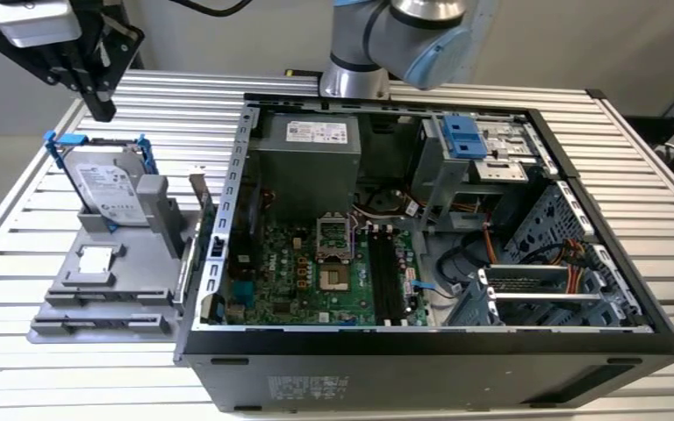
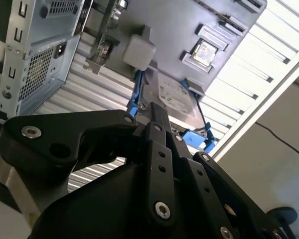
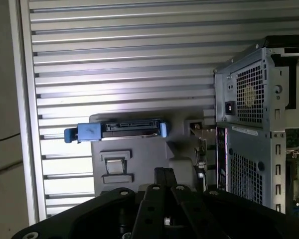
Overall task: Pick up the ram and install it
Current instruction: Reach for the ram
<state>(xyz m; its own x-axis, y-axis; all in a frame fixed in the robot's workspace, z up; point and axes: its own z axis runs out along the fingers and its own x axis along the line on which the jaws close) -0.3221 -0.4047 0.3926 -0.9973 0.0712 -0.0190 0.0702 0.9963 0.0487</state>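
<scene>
My gripper (image 1: 103, 110) hangs high at the exterior view's far left, above and behind the grey fixture (image 1: 103, 294). Its black fingers (image 3: 163, 180) are pressed together with nothing between them, and they show from behind in the second wrist view (image 2: 152, 113). The ram (image 1: 200, 196) looks like the thin dark stick standing on edge at the fixture's side nearest the computer case (image 1: 214, 263). In the first wrist view the ram (image 3: 199, 145) sits between the fixture and the case wall. The gripper is well apart from it. Long black slots (image 1: 390, 276) lie on the green motherboard (image 1: 302, 281) inside the case.
A silver hard drive (image 1: 109, 184) in a blue-tipped bracket stands upright on the fixture, below the gripper. The open case holds a power supply (image 1: 302, 162), drive cages (image 1: 548, 289) and cables. A slatted metal table (image 1: 173, 96) carries everything. The arm's base (image 1: 354, 79) stands behind the case.
</scene>
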